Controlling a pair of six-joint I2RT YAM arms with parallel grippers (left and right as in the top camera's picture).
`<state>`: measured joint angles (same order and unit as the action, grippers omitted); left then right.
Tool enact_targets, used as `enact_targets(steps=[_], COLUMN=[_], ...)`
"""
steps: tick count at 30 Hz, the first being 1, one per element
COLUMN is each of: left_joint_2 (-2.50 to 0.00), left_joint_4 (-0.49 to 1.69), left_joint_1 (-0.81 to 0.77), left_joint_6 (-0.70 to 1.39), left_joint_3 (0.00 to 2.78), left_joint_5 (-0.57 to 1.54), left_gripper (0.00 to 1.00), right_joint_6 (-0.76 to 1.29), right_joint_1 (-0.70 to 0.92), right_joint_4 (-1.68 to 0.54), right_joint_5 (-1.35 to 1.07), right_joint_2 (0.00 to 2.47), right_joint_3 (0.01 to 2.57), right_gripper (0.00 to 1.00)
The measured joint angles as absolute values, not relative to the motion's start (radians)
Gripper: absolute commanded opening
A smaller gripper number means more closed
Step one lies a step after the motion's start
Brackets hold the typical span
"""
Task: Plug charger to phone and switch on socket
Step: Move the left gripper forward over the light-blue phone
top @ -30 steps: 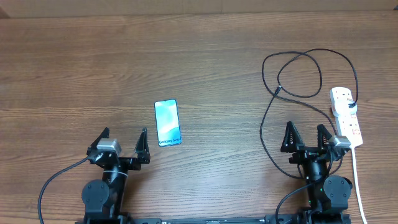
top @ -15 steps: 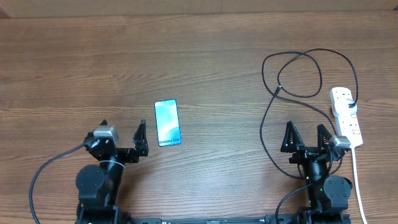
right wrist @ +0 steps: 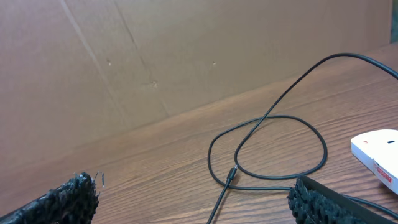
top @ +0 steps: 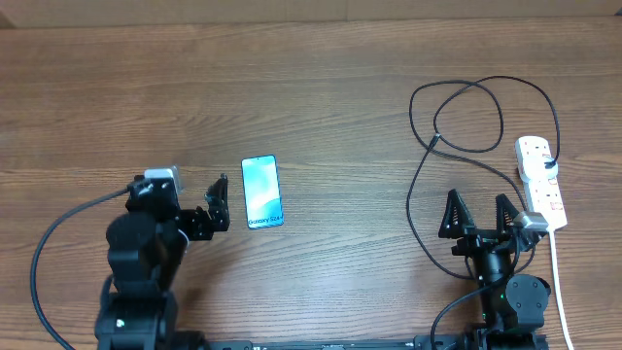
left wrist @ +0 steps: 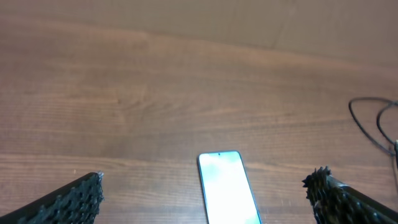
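The phone (top: pixel 262 192) lies flat on the wooden table, screen lit light blue. In the left wrist view the phone (left wrist: pixel 227 186) shows low between the two fingers, a little right of centre. My left gripper (top: pixel 180 185) (left wrist: pixel 205 183) is open, raised just left of the phone, holding nothing. The charger's thin black cable loops at the right, its small plug (top: pixel 436 139) (right wrist: pixel 231 176) lying free on the table. My right gripper (top: pixel 476 197) (right wrist: pixel 194 185) is open and empty, short of the plug. The white socket (top: pixel 539 180) (right wrist: pixel 376 149) lies at the far right.
The socket's white cord (top: pixel 556 267) runs down past the right arm's base. A brown cardboard wall (right wrist: pixel 124 62) stands behind the table's far edge. Part of the charger cable (left wrist: pixel 367 121) curls at the right edge of the left wrist view.
The left arm has risen and moved forward toward the phone, turning slightly to the right. The right arm, cable, phone and socket have not moved.
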<state>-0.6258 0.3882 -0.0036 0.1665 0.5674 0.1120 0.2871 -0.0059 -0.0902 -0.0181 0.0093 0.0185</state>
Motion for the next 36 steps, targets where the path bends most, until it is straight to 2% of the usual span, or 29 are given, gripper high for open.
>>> enact_targets(steps=[10,28,36], left_joint_2=[-0.809,-0.976,-1.046], left_joint_4=[0.586,0.51,0.532], left_joint_1=[-0.004,-0.004,-0.004], left_joint_6=[0.167,0.207,0.208], left_joint_3=[0.794,0.852,0.88], left_joint_5=[0.165,0.5,0.515], left_gripper=[0.99,1.0,1.0], right_joint_6=[0.287,0.287,0.287], right_joint_1=[-0.006,-0.006,-0.006], right_joint_4=[-0.09,-0.09,-0.091], right_joint_5=[-0.018,-0.018,-0.018], right_joint_2=[0.009,0.009,0.009], right_joint_3=[0.019,0.019,0.019], right_gripper=[1.0,1.0,1.0])
